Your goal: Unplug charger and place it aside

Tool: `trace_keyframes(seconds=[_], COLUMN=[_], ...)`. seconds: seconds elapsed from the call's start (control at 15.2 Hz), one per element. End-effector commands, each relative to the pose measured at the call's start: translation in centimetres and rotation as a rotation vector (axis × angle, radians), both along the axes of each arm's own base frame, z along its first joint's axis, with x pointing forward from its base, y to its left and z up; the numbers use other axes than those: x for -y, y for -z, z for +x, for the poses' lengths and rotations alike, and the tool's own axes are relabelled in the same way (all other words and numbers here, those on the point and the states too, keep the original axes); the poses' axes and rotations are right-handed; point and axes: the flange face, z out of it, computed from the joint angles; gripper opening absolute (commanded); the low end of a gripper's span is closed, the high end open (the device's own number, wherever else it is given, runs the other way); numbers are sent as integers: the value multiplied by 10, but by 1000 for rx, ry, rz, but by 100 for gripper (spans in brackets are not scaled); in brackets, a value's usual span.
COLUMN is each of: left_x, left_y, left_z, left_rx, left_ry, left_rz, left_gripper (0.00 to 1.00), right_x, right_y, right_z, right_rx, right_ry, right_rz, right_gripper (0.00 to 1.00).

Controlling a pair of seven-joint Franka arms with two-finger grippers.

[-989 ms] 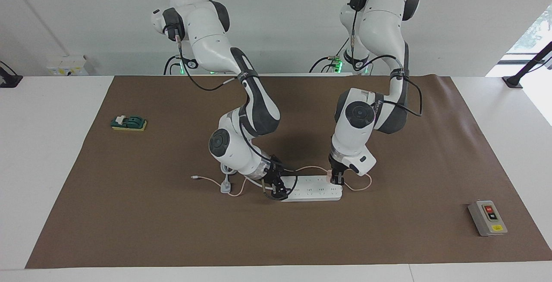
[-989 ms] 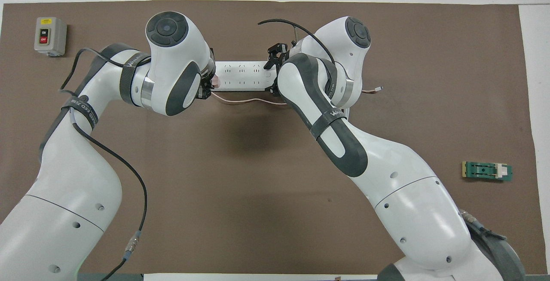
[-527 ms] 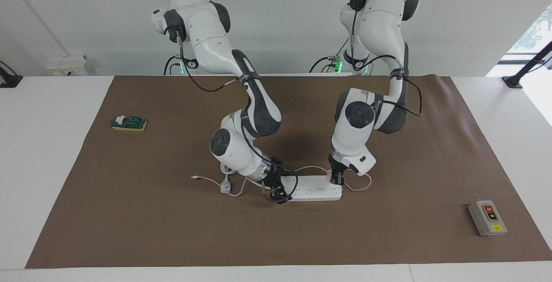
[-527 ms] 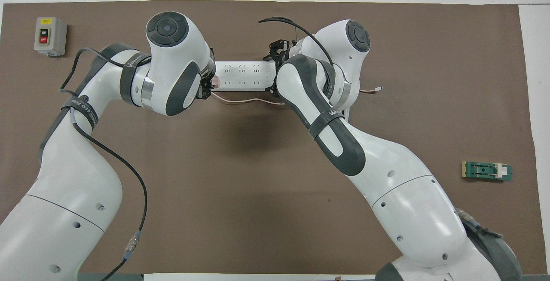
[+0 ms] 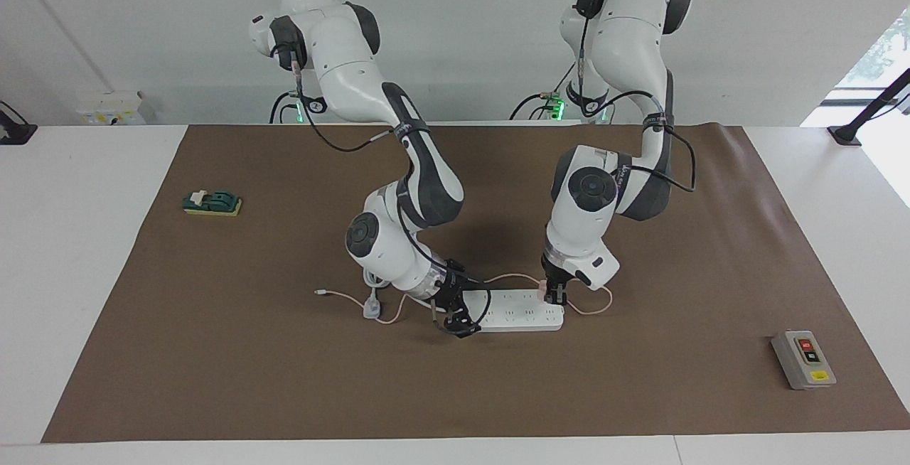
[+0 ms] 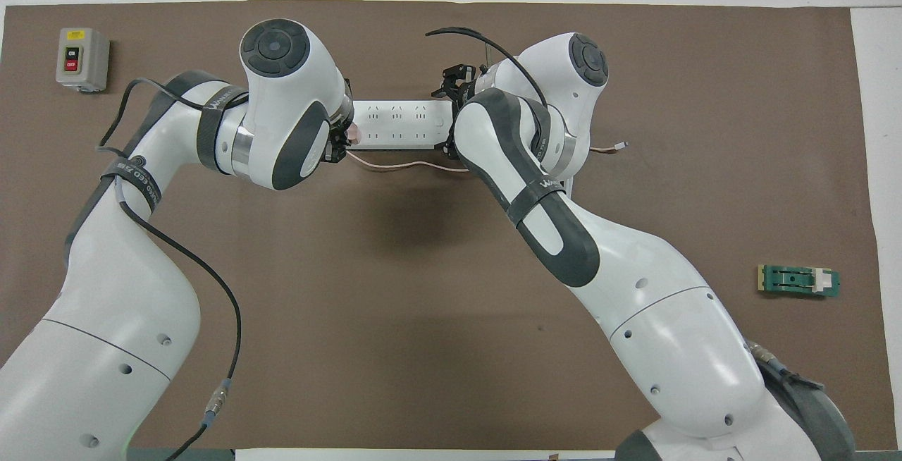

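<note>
A white power strip (image 5: 515,311) lies mid-table on the brown mat. The pale-pink charger (image 5: 544,285) sits on the strip's end toward the left arm's end of the table, and my left gripper (image 5: 554,297) is shut on it from above. In the overhead view the charger (image 6: 352,135) peeks out beside the left wrist. Its thin pink cable (image 5: 601,303) loops off that end and runs along the strip's robot side to a loose tip (image 5: 320,293). My right gripper (image 5: 453,318) stands open, its fingers astride the strip's other end.
A white plug (image 5: 372,306) on a thick white cord lies by the right gripper. A grey switch box (image 5: 803,358) sits toward the left arm's end, farther from the robots. A green block (image 5: 212,202) lies toward the right arm's end.
The right gripper has opened wider around the strip's end: its fingers have spread apart and the hand has shifted slightly. The left gripper and the charger have not moved.
</note>
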Motion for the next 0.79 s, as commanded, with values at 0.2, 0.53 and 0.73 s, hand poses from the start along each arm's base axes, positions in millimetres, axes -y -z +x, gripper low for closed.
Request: trace_keyframes(seconds=[0.2,0.53,0.73], left_x=[11,13,16], left_y=[8,8,8], left_z=[-9,-10,-12], left_rx=[-9,-10,-9], left_ry=[52,58,64], left_rz=[17,19,22], left_gripper=[0,0,0], right_x=[10,11,11], right_y=[3,4,4], right_z=[17,16,16], right_rx=[55,54,56], right_ry=[59,57,54], right_rz=[33,32,33], right_gripper=[90,80,80])
